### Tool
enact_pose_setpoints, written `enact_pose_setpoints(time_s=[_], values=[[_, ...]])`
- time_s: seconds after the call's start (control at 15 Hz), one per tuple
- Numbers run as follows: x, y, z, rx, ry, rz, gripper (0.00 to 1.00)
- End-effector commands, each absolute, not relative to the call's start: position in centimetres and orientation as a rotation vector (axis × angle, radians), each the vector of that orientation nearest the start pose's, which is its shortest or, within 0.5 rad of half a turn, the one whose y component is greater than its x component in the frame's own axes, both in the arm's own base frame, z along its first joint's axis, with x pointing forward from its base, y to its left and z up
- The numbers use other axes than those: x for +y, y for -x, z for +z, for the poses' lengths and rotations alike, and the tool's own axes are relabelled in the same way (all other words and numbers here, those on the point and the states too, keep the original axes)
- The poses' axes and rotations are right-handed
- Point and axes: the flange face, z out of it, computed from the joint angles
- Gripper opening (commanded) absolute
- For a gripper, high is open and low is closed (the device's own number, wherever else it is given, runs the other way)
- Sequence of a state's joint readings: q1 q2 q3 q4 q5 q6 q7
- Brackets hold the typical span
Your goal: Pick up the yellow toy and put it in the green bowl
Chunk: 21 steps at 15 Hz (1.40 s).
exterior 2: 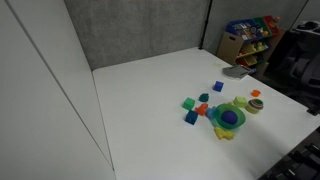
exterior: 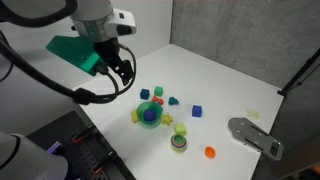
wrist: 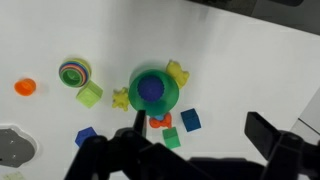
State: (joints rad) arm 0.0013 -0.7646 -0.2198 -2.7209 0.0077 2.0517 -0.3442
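White table [exterior: 235,70] under the gripper [exterior: 122,70], flat even light, soft shadows. Grey rough wall [exterior 2: 140,30] at the table's far edge, plain white panel [exterior 2: 40,90] along one side. Well away from the gripper, past the table corner: wooden shelf [exterior 2: 248,42] with colourful stuff, dim room behind it.

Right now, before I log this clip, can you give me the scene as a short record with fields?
gripper: open, empty, in the air, off to one side of the toys
green bowl: upright on the table, blue ball inside
yellow toy: on the table close beside the bowl, outside it
second yellow piece: at the bowl's opposite side, also outside
other items: lime cube, striped ring, orange piece
task state: toy not yet grasped
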Motion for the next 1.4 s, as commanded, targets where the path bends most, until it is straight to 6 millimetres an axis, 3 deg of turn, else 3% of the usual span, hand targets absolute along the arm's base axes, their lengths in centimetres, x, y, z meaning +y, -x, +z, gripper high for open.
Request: enact_pose_setpoints(time_s=[0.0, 0.67, 1.07, 1.33], values=[[-4.9, -33.3, 41.2, -0.197, 3.004, -0.117, 1.0], [-2.3, -36.9, 30.3, -0.061, 3.018, -0.009, 1.0], [0.0, -37.0, 23.4, 0.028, 2.971, 0.097, 1.0], [1.0, -36.8, 20.7, 0.092, 2.953, 0.12, 1.0]])
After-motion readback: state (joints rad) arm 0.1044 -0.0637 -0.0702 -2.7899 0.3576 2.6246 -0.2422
